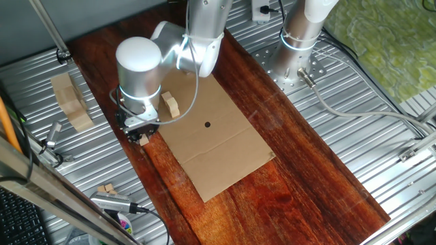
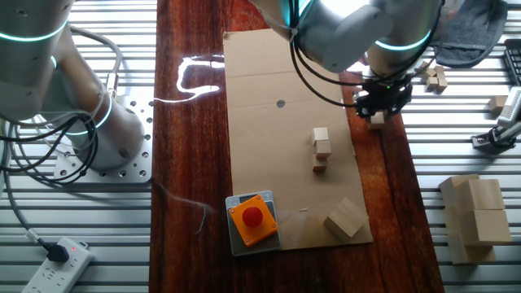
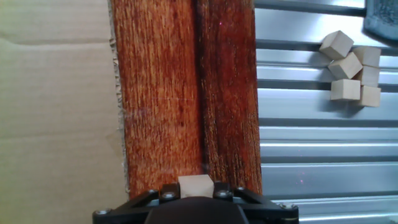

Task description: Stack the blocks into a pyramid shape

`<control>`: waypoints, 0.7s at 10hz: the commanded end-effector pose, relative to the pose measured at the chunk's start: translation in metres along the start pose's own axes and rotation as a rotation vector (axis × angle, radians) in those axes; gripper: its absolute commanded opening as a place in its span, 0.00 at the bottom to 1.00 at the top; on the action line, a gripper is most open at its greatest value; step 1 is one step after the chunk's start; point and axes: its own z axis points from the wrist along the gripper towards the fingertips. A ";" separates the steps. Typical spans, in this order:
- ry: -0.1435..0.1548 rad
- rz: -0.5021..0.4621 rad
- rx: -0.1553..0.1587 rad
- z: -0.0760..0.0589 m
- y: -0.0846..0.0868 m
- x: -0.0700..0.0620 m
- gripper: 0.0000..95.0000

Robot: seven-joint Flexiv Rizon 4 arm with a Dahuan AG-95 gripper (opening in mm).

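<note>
My gripper [image 3: 196, 190] is shut on a small pale wooden block [image 3: 196, 185] and holds it over the dark wood strip beside the cardboard sheet [image 3: 56, 112]. The held block also shows under the hand in one fixed view [image 1: 144, 139] and in the other fixed view [image 2: 377, 119]. A small stack of blocks [image 2: 321, 141] stands on the cardboard, with one more block [image 2: 319, 164] lying next to it; the stack also shows in one fixed view [image 1: 169, 103]. Several loose blocks [image 3: 352, 68] lie in a cluster on the metal table, right of the wood strip.
A larger faceted wood chunk [image 2: 345, 218] and an orange button box [image 2: 252, 220] sit at the cardboard's near end. Big wooden slab pieces [image 2: 474, 216] lie on the metal table. My own arm's base [image 1: 297, 47] stands at the back. Tools [image 1: 112, 201] lie at the front left.
</note>
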 end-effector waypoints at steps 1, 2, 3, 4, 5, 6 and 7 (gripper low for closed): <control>-0.013 0.023 -0.018 -0.014 0.003 0.009 0.00; -0.013 0.035 -0.028 -0.025 0.005 0.013 0.00; 0.000 0.038 -0.040 -0.038 0.007 0.018 0.00; -0.001 0.043 -0.047 -0.045 0.010 0.022 0.00; 0.002 0.042 -0.047 -0.050 0.011 0.024 0.00; 0.001 0.044 -0.048 -0.059 0.016 0.031 0.00; -0.003 0.038 -0.050 -0.065 0.020 0.036 0.00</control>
